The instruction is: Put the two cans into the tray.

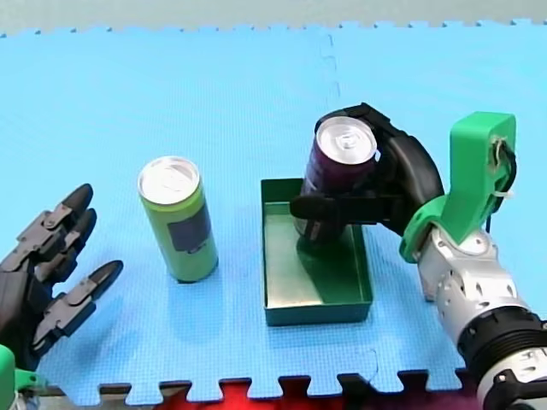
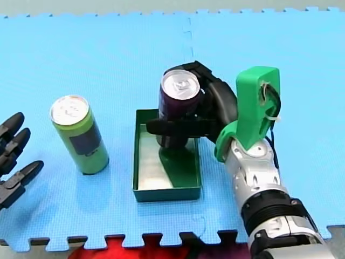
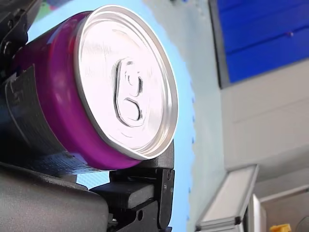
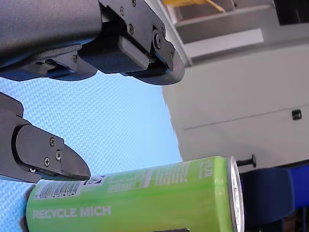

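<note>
The right hand is clamped on the purple can, slightly tilted over the tray's far end. Next it likely needs lowering and release. The green can stands upright left of the tray, with the empty left hand beyond it.

Robot at the tabletop: the right robot hand was black, with a bright green bracket at its wrist, a black cable fastened by a white tie, a silver forearm and a ribbed black cuff. The left robot hand was dark grey. In the second wrist view, small screws studded a black finger.
</note>
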Controlling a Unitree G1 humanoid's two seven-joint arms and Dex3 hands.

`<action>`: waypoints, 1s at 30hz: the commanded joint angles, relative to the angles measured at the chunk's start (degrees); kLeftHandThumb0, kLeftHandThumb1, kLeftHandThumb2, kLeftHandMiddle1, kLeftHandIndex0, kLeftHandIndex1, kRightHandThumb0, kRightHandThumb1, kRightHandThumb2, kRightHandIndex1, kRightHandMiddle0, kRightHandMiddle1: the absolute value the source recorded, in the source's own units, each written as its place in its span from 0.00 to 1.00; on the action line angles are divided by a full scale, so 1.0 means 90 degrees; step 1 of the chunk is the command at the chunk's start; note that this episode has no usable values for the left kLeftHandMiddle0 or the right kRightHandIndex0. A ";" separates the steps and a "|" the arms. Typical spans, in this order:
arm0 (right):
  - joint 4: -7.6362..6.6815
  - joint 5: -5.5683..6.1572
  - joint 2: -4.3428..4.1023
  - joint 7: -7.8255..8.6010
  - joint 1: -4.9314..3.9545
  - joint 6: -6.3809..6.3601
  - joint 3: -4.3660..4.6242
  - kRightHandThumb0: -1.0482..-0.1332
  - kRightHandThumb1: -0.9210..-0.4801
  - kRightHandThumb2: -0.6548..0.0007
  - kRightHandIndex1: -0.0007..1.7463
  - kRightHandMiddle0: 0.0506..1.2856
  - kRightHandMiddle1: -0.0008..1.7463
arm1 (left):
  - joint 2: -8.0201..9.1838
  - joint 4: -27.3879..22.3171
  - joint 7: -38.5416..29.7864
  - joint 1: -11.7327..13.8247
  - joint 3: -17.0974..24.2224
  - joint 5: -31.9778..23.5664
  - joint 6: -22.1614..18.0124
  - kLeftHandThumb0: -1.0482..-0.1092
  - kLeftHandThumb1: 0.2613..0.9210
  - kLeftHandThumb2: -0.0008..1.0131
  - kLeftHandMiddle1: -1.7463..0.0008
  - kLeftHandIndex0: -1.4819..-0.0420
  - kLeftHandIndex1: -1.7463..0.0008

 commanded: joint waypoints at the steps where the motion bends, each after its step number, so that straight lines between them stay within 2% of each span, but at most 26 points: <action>1: 0.0022 0.0063 -0.0012 0.0053 -0.0078 -0.0120 -0.0049 0.93 0.25 0.99 1.00 0.35 1.00 | 0.0043 -0.0070 -0.0003 0.0026 0.0019 -0.0037 0.0023 0.00 1.00 0.05 1.00 0.69 1.00; 10: 0.0086 0.0027 -0.0042 0.0136 -0.0072 -0.0228 -0.0082 0.93 0.25 0.99 1.00 0.36 1.00 | 0.0042 -0.0182 -0.0024 0.0077 0.0016 -0.0051 0.0076 0.00 1.00 0.05 1.00 0.69 1.00; 19: 0.0079 -0.0046 -0.0080 0.0065 -0.0049 -0.0222 -0.0058 0.93 0.25 0.99 1.00 0.36 1.00 | 0.0012 -0.0276 0.0027 0.0133 -0.0002 -0.0019 0.0114 0.00 1.00 0.05 1.00 0.69 1.00; 25: 0.0083 -0.0160 -0.0147 -0.0021 -0.0057 -0.0173 0.0008 0.93 0.25 0.99 1.00 0.37 1.00 | -0.0008 -0.0291 0.0077 0.0146 -0.0016 0.0009 0.0119 0.00 1.00 0.05 1.00 0.69 1.00; 30: 0.0083 -0.0262 -0.0194 -0.0102 -0.0027 -0.0194 0.0069 0.94 0.25 0.99 1.00 0.37 1.00 | -0.0031 -0.0338 0.0090 0.0178 -0.0024 0.0006 0.0136 0.00 1.00 0.05 1.00 0.69 1.00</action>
